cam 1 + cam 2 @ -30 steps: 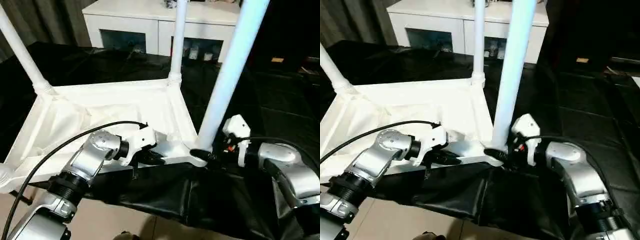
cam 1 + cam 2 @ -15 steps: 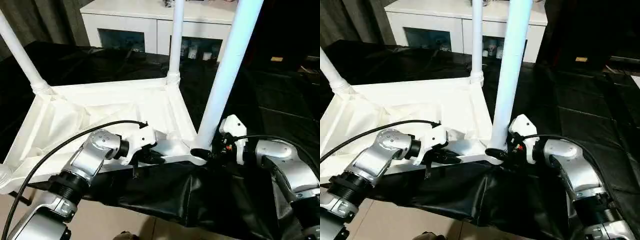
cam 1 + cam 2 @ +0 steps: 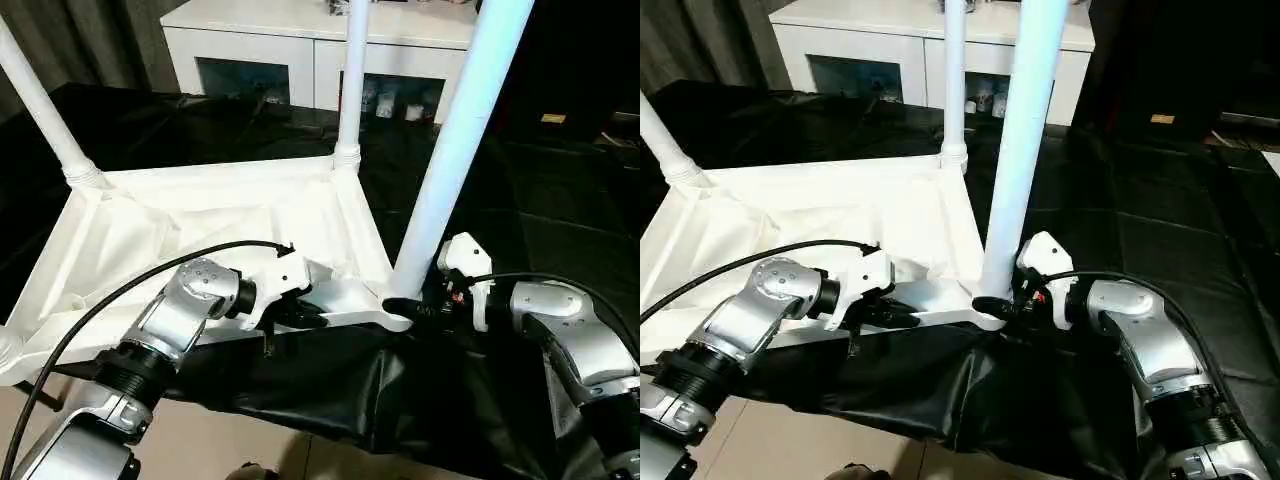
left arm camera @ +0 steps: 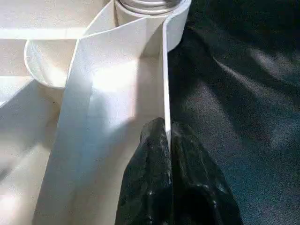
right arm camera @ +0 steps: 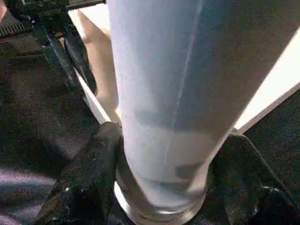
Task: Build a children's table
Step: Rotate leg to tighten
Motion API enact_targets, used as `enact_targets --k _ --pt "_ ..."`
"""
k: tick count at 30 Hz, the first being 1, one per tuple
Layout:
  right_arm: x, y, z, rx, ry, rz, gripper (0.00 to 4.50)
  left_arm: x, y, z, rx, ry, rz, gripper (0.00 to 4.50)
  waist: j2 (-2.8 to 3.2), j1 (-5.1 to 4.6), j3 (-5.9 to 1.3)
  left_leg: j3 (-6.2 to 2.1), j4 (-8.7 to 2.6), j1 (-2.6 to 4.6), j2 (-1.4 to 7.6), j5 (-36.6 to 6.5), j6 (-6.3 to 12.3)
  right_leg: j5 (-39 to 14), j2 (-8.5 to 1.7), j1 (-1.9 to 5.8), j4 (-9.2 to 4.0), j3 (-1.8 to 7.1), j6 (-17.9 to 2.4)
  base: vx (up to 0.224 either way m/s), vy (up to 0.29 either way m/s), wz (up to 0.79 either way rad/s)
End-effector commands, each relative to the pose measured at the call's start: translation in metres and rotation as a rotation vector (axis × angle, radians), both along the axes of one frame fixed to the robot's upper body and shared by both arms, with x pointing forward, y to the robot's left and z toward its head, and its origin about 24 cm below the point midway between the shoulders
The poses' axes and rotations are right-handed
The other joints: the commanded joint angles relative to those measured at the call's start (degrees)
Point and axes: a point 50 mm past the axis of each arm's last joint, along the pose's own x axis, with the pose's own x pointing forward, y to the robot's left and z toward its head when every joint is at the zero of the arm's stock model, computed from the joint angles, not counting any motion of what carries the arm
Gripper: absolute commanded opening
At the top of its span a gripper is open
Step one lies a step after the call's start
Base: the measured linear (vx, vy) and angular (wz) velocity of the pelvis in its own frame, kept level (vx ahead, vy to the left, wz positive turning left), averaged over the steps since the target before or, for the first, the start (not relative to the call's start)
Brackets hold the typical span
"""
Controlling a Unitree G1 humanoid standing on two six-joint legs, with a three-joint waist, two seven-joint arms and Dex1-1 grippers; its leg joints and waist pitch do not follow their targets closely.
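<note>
White tabletop (image 3: 200,215) rim pinched by left pincer (image 4: 168,140), right pincer (image 5: 164,187) seemingly hugging leg (image 3: 450,150), cabinet (image 3: 300,40) behind.

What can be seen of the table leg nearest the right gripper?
The leg is a long, smooth, white, plastic-looking round tube, standing nearly upright with a slight lean, its top out of frame. Its lower end, ringed by a white plastic collar, sits at the tabletop's near corner socket. The right gripper's black fingers bracket its base on both sides.
</note>
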Motion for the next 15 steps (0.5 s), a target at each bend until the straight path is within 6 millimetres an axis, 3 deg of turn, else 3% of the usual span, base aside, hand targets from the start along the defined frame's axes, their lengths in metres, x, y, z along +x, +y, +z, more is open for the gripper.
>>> enact_targets --k 1,6,10,11,15 --pt "-0.004 0.001 -0.011 -0.019 0.05 0.019 2.5 0.006 -0.003 0.014 -0.017 -0.07 -0.022 0.0 -0.73 -0.07 -3.95 -1.48 -4.05 1.81 3.12 -14.79 3.06 -11.63 -3.15 2.27 -4.21 2.22 -13.98 0.0 0.0 0.0" --pt "0.004 0.001 -0.021 -0.008 0.06 -0.127 2.49 0.011 -0.004 0.012 -0.007 -0.086 0.032 0.0 -0.63 -0.33 -3.77 -1.57 -4.24 1.88 3.08 -16.43 2.2 -14.23 -3.09 2.02 -4.48 2.18 -13.51 0.0 0.0 0.0" --pt "0.024 0.01 -0.039 0.041 0.093 -0.539 2.49 0.026 -0.019 0.009 -0.056 -0.09 0.248 0.0 -0.58 -1.37 -3.33 -1.91 -4.62 2.18 2.73 -22.12 -1.05 -22.36 -3.06 1.38 -5.14 1.98 -11.81 0.0 0.0 0.0" --pt "0.029 0.014 -0.044 0.053 0.109 -0.656 2.49 0.031 -0.027 0.009 -0.068 -0.094 0.317 0.0 -0.85 -1.79 -3.51 -2.19 -4.67 2.23 2.66 -23.43 -2.18 -24.68 -3.13 1.58 -5.21 1.78 -10.73 0.0 0.0 0.0" --pt "0.038 0.024 -0.051 0.063 0.141 -0.856 2.48 0.042 -0.045 0.01 -0.08 -0.112 0.445 0.0 -0.77 -2.36 -3.35 -2.42 -4.58 2.71 2.48 -26.56 -3.17 -27.96 -3.24 0.81 -6.11 1.74 -8.99 0.0 0.0 0.0"
